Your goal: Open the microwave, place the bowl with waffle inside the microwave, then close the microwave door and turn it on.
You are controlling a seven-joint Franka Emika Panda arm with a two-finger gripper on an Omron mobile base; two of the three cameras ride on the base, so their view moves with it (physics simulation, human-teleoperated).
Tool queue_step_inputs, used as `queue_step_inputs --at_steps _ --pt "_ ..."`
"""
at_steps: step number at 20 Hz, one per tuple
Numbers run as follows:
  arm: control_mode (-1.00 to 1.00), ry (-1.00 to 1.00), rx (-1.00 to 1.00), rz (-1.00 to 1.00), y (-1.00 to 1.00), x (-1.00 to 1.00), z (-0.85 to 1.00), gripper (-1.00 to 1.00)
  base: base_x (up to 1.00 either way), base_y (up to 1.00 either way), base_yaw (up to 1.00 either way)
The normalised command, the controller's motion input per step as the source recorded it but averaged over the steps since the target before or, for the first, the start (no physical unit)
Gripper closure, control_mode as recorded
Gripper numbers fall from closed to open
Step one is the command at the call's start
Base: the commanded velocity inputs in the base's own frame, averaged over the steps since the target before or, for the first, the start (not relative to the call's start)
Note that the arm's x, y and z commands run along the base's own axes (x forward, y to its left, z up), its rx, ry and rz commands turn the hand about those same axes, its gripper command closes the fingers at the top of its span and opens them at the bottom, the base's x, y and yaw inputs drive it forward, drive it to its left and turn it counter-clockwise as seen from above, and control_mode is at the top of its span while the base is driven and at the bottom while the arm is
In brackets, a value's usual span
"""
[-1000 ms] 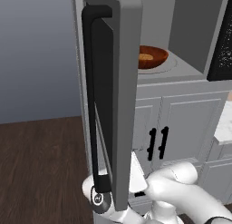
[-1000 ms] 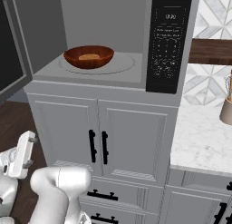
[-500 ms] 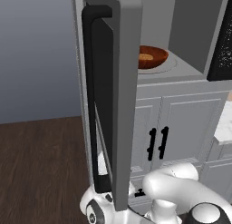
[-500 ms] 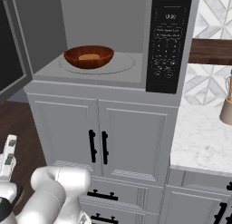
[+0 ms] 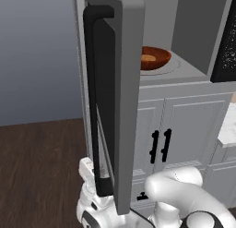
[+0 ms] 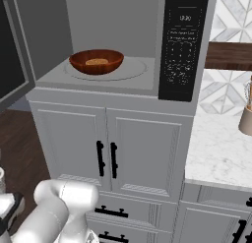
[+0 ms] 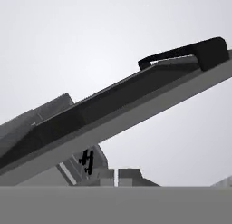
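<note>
Marble counter (image 6: 221,153), dark wood floor (image 5: 37,167)

White cabinet doors (image 6: 108,153), dark wood floor (image 5: 41,167).

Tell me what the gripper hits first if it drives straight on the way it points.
Probably the microwave door: its grey edge and black handle lie across the hand view just ahead. Depth is hard to judge.
</note>
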Motion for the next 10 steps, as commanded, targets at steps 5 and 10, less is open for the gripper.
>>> queue_step_inputs --at_steps 5,10 --pt "-1.0 0.12 -0.2 0.05 0.7 0.05 0.0 1.0 0.0 0.0 0.0" --pt "-1.0 0.07 -0.09 0.08 0.55 0.0 0.0 1.0 0.0 0.0 0.0"
